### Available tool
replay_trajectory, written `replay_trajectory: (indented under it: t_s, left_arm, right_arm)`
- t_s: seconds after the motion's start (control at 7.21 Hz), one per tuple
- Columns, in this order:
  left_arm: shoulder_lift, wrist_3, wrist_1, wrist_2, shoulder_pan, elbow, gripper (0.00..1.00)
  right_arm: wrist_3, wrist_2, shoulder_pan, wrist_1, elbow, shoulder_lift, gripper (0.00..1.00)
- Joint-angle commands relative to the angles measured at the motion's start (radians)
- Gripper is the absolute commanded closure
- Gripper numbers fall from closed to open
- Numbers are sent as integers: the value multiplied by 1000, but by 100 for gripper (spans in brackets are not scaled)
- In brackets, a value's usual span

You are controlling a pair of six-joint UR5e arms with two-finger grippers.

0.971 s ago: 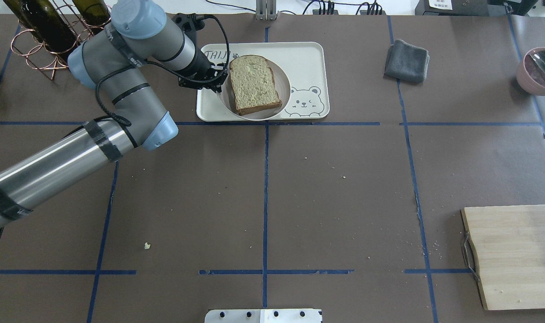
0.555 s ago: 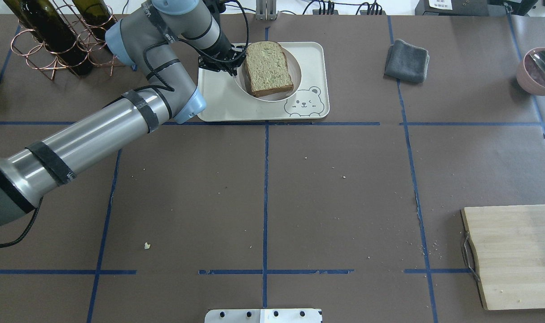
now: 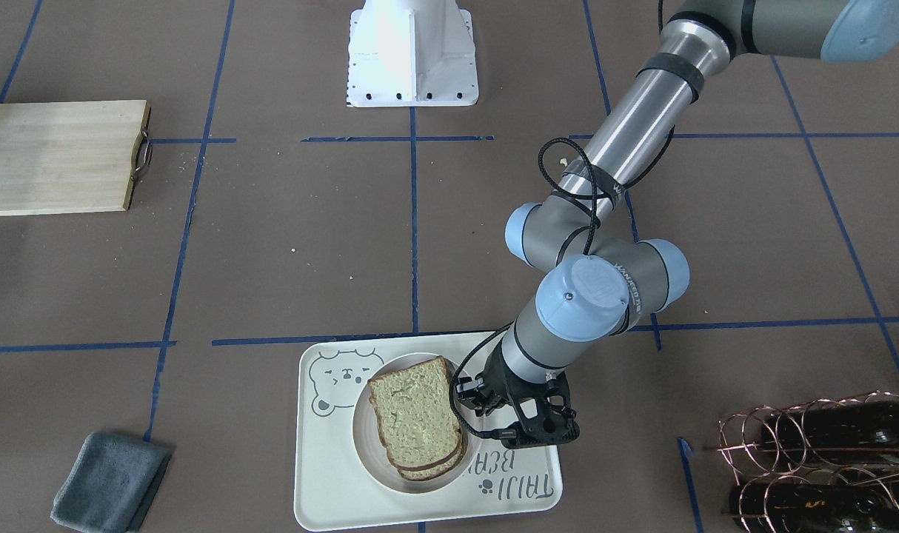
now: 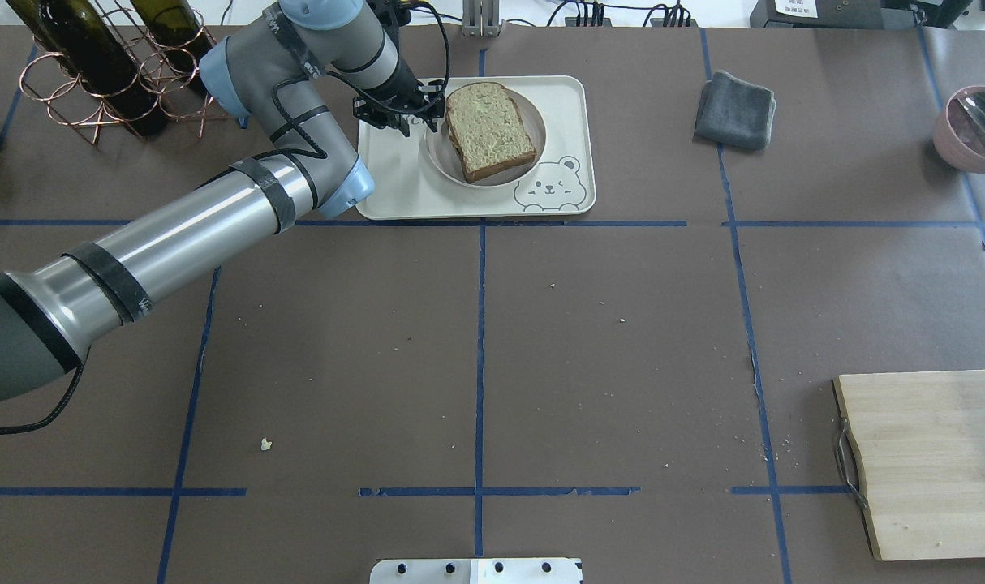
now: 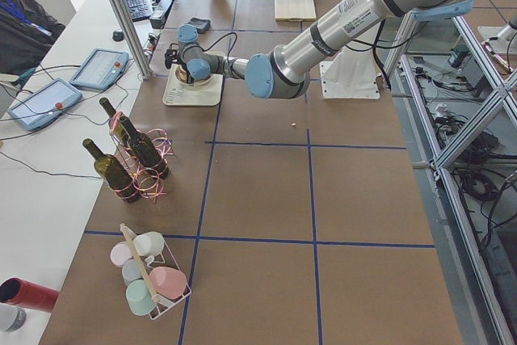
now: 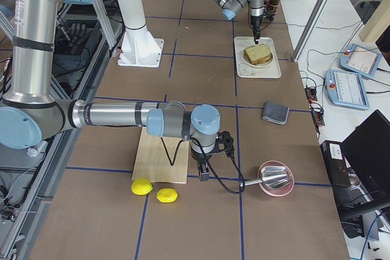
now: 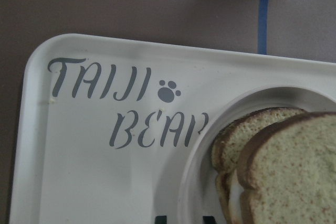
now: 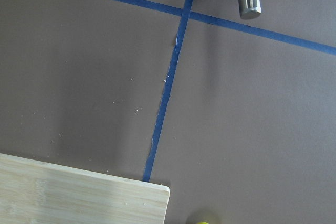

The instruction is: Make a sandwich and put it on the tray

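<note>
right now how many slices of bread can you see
2. The top slice lies stacked on the lower slice, both on the plate in the tray. More could be hidden between.

Robot-side of the tray (image 4: 395, 195) the counter (image 4: 476, 341) lies open — at its left edge the left tool (image 4: 402, 116) and arm block; wine rack (image 4: 103, 73) further left, grey cloth (image 4: 734, 110) right.

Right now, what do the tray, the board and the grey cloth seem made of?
Tray: probably plastic or melamine, smooth cream surface, printed grey lettering. Board: pale wood, matte, visible grain. Grey cloth: soft folded fabric, fuzzy-looking, possibly microfibre.
</note>
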Motion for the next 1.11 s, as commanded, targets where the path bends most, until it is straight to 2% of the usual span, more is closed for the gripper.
replay_trajectory:
  t_s: [0.0,0.14,0.28,0.55,0.69,0.97]
  left_arm:
    - [14,82,79,-8,-48,-93,0]
    - [75,145,189,-8,-60,-235,0]
    - [196,208,274,-8,-72,-429,0]
    - [372,396,456,-31,-134,-710,0]
    - [489,487,501,-49,-182,-848,0]
    - [663,675,615,-88,-261,-1044,0]
  right_arm:
    - [1,-2,0,0,-1,0,0]
    - [-2,-2,0,0,-1,0,0]
    - [0,-2,0,0,1,2,0]
    - [3,0,0,-2,1,3,0]
    - [6,0,0,-2,-1,0,0]
    - [23,1,0,-2,-8,3,0]
